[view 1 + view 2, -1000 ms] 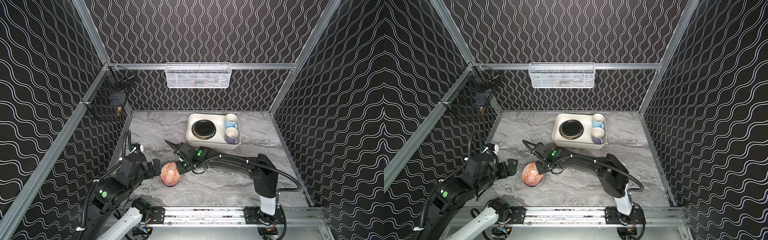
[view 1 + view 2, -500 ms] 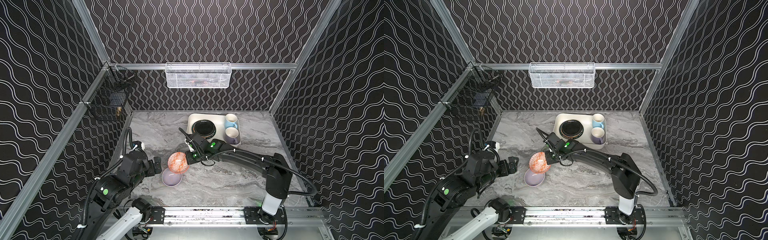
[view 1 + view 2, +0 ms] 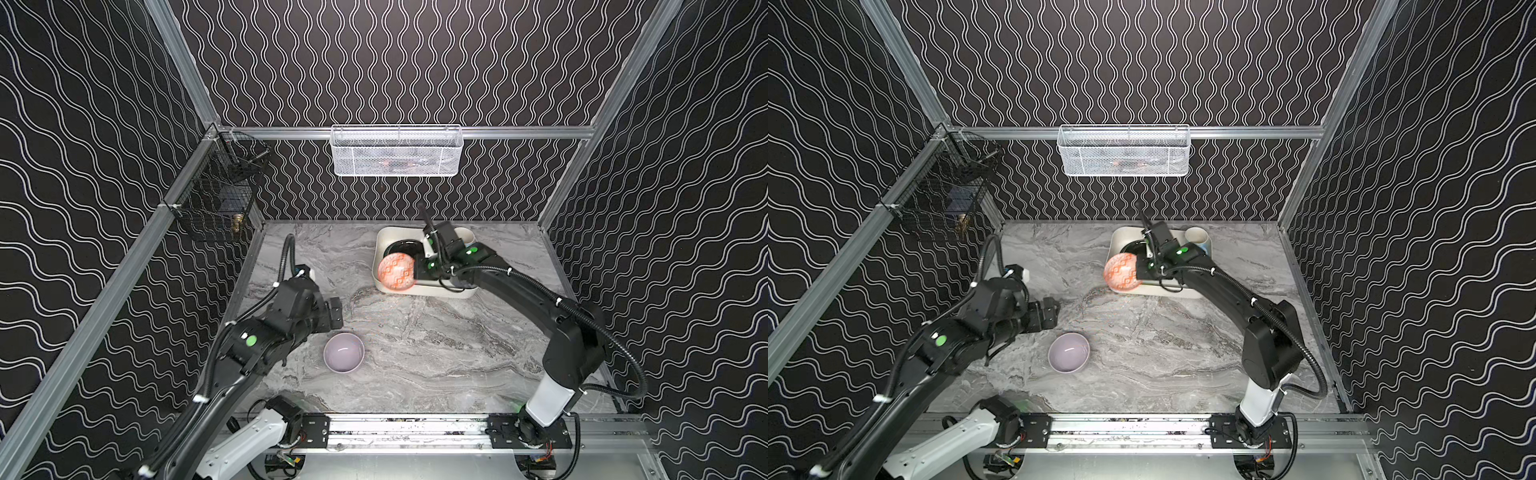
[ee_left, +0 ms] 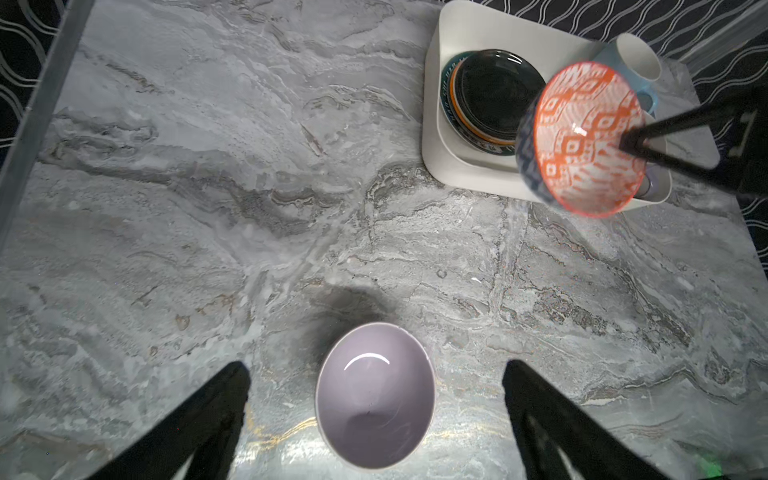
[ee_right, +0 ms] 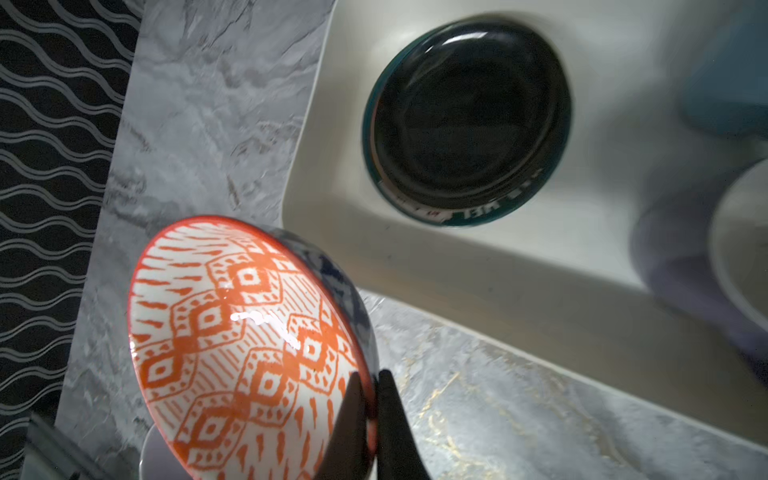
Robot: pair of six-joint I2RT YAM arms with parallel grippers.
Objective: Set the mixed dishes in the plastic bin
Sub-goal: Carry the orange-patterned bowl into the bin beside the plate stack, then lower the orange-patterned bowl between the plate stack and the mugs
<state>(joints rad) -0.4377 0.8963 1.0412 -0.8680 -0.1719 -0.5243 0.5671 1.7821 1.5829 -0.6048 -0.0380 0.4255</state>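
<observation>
Clamped between the closed fingers of the right gripper is the rim of the orange-patterned bowl, one finger inside the wall and one outside. The bowl hangs tilted on its side, its patterned inside facing the wrist and its dark blue outer wall toward the plastic bin. In both top views the bowl sits at the gripper's tip, over the bin's front left corner, overlapping its rim.

Beyond the gripper, inside the bin, lies a stack of plates with the black plate on top; a teal edge and a lettered rim show beneath it. Farther to that gripper's side stand the light-blue mug and the lilac mug, the latter blurred and partly cut off.

The left gripper stands with its fingers spread wide apart, holding nothing. Directly between and below its two dark fingers rests the lilac bowl, upright on the marble table, touching neither finger. In both top views this bowl lies just in front of the left gripper's tip, well apart from the bin.
</observation>
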